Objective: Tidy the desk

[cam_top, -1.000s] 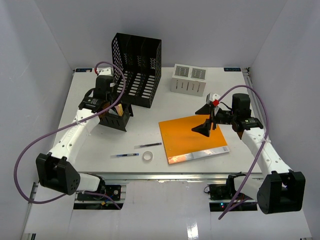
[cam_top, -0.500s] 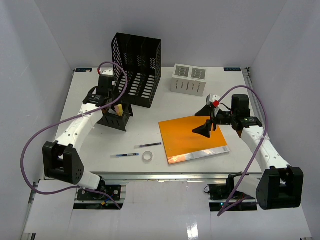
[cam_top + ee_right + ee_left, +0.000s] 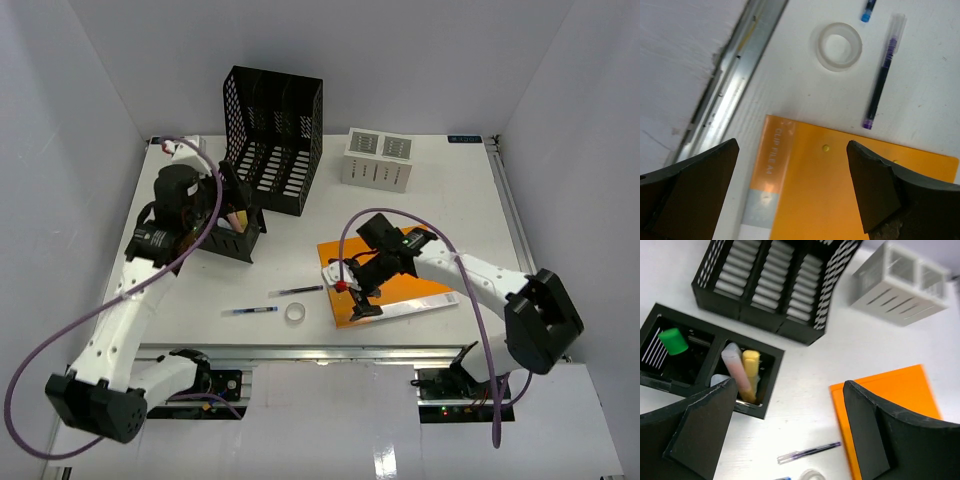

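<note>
White desk [image 3: 190,290] seen from above, lying under everything; an orange folder [image 3: 890,405] lies flat on it, right of the desk's middle. Well left of the folder, the left gripper [image 3: 789,390] hovers empty, fingers spread wide, above a black pen tray [image 3: 705,365]; a black mesh rack [image 3: 272,135] stands left of the folder and farther back. Just left of the folder lie a blue pen [image 3: 250,310], a purple pen [image 3: 882,85] and a tape roll [image 3: 839,46], none touching. Over the folder's near left corner hangs the right gripper [image 3: 792,150], fingers wide apart, holding nothing. Likely step: lifting the purple pen; it lies flat, so the fingers probably must get down close to the desk; its middle looks the best hold; lower slowly, keeping off the blue pen and tape roll, which sit near enough to be knocked.
</note>
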Motion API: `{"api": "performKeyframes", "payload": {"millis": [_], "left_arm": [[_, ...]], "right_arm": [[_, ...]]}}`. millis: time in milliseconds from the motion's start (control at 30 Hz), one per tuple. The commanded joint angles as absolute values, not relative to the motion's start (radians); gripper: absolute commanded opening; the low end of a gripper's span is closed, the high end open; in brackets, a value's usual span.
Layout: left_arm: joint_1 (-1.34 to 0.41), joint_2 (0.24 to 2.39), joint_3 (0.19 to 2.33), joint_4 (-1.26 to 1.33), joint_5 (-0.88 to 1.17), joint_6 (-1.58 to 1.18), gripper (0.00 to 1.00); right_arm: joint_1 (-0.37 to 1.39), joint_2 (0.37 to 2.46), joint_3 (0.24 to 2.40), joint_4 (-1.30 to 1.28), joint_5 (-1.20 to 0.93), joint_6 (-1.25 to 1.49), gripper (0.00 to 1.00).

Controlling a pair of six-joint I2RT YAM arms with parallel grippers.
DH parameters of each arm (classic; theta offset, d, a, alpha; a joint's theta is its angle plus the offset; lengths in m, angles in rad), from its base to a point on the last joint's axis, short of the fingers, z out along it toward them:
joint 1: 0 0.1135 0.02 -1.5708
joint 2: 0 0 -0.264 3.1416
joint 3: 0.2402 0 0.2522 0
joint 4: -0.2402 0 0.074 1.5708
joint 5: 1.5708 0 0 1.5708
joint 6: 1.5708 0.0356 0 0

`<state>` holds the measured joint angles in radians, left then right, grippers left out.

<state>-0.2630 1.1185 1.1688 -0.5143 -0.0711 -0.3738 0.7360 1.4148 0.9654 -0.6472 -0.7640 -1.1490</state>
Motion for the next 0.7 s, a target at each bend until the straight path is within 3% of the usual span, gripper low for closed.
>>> {"api": "performKeyframes", "payload": {"millis": [0, 233, 667], "left_arm": [[-0.257, 0.876, 1.060, -0.480, 0.043, -0.458, 0.98], [-0.258, 0.594, 0.834, -0.490, 0.124, -0.599, 0.98], [-0.258, 0.349, 0.576, -0.516, 0.144, -0.889, 0.98]], "right_arm": [[0.815, 1.592, 1.136, -0.613, -0.547, -1.177, 0.92], [0.845, 1.809, 1.341, -0.600, -0.496, -1.119, 0.82], [0.910, 1.944, 1.354, -0.533, -0.471, -0.970, 0.64]]}}
